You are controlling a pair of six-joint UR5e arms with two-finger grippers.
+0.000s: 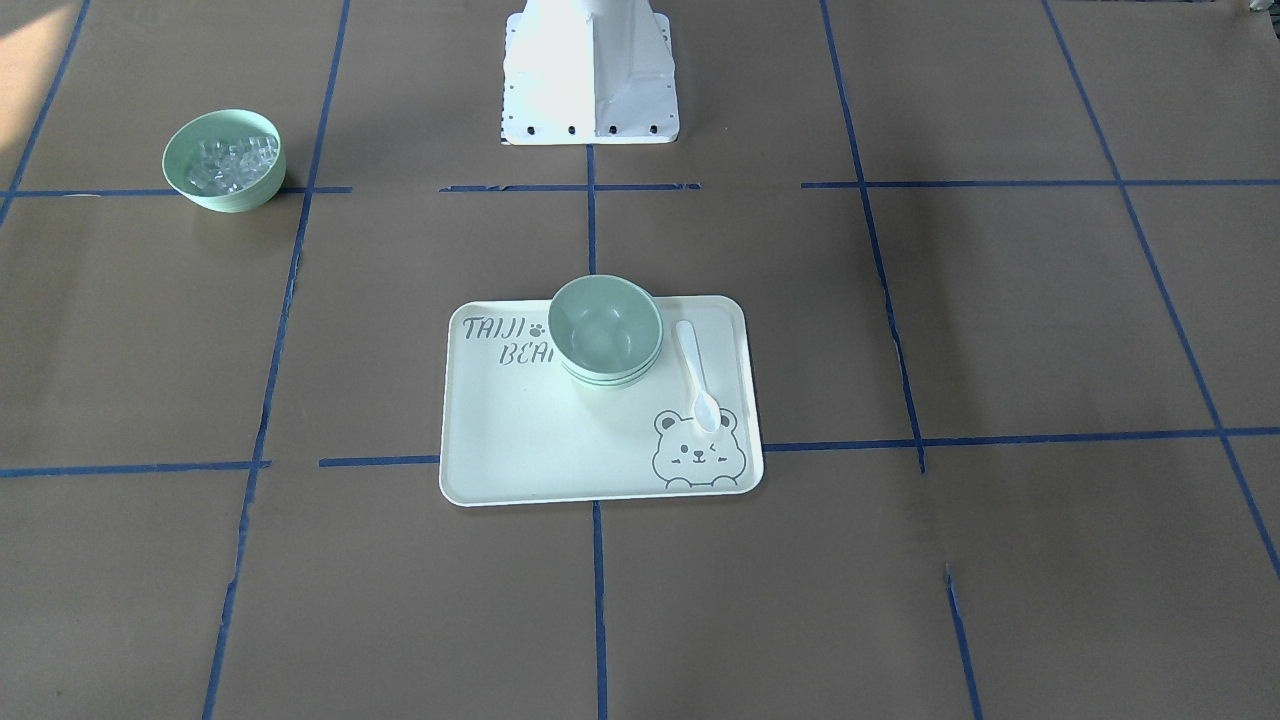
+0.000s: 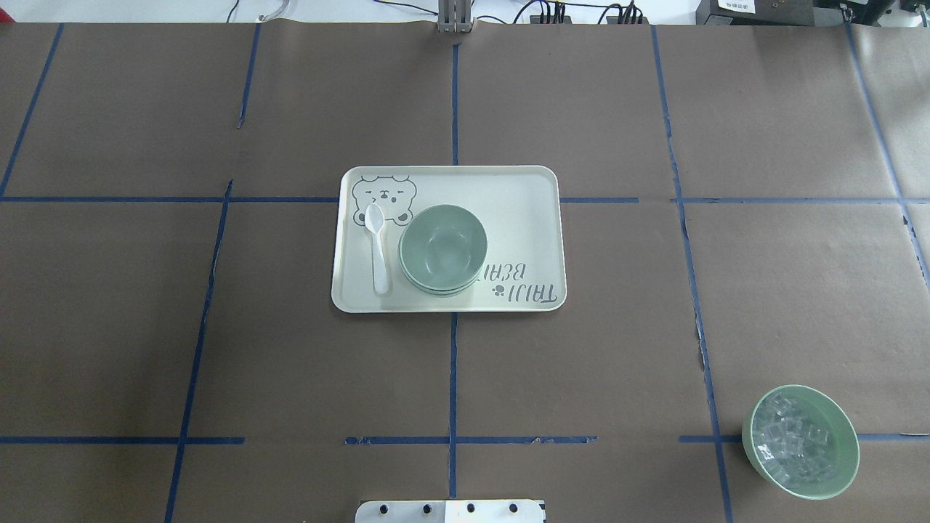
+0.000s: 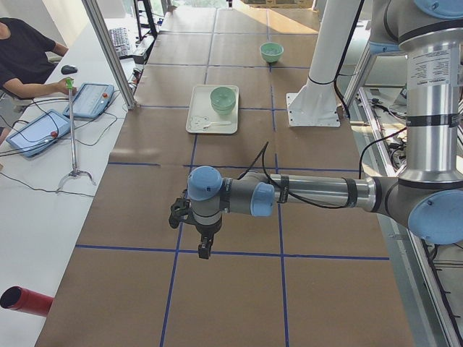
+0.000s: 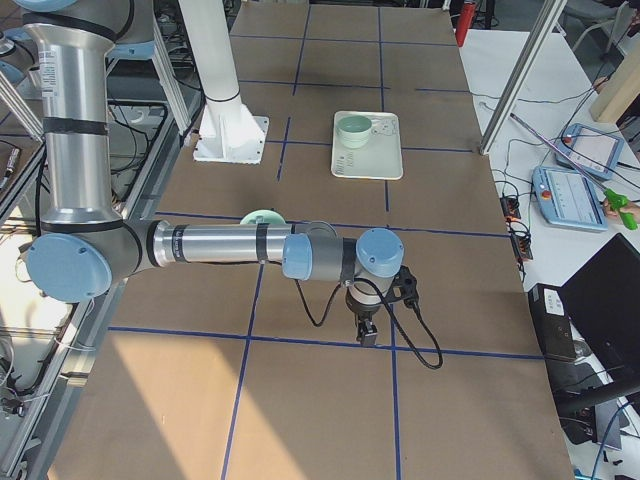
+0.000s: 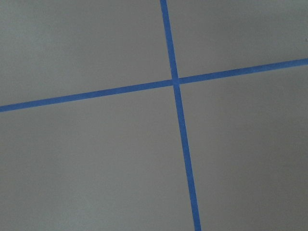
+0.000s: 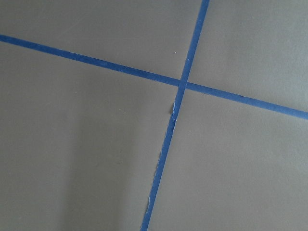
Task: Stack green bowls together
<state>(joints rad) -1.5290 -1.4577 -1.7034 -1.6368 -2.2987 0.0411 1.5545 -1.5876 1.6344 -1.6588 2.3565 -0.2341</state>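
Note:
The green bowls (image 1: pixel 605 330) sit nested in one stack on the pale bear-print tray (image 1: pixel 520 450), also seen in the overhead view (image 2: pixel 442 248), where three rims show. My left gripper (image 3: pixel 205 249) hangs over bare table far from the tray, seen only in the exterior left view. My right gripper (image 4: pixel 367 335) hangs over the table's other end, seen only in the exterior right view. I cannot tell whether either is open or shut. Both wrist views show only brown paper with crossing blue tape.
A white spoon (image 2: pixel 378 247) lies on the tray beside the stack. A green bowl of clear cubes (image 2: pixel 801 442) stands near the robot's right. A white post (image 1: pixel 590 75) is at the table edge. An operator (image 3: pixel 22 58) sits beside the table with tablets.

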